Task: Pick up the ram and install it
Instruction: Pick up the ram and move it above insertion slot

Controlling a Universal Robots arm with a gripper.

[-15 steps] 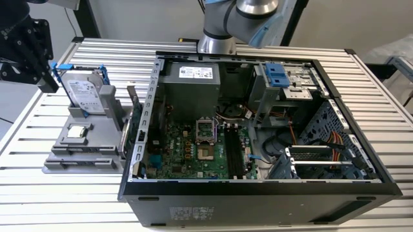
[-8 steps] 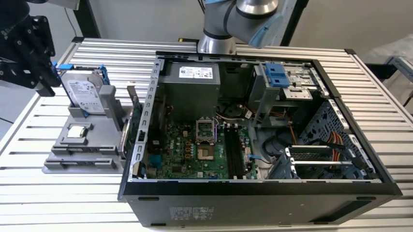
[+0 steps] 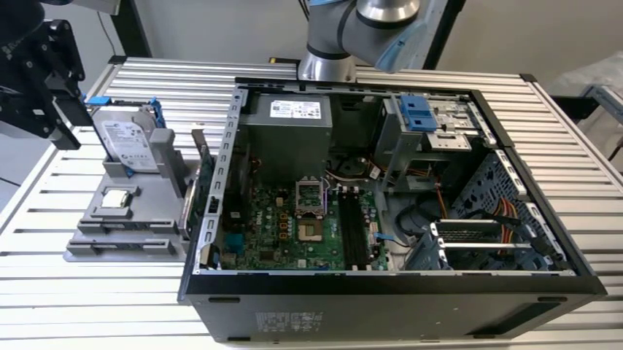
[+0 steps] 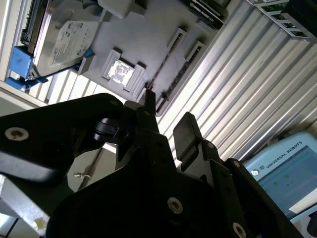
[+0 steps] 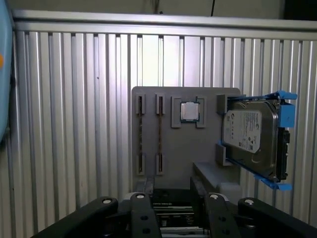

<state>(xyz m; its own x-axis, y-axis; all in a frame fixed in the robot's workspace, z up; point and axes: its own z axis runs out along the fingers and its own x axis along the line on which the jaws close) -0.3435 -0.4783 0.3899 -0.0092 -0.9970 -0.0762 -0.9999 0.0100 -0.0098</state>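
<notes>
Ram (image 5: 159,133) stands on edge in a slot of the grey holder (image 5: 183,148) on the surface (image 5: 74,124), presumably so its top edge can be pinched, while the empty, spread-fingered hand (image 5: 176,201) hangs at eleven o'clock from that holder in the exterior view.

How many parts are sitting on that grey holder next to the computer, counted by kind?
On the grey holder, in the first wrist view:
Hard drive: 1
Processor chip: 1
Ram sticks: 2, it seems, standing on edge in side-by-side slots
Expansion card: 1
Total: 5
</notes>
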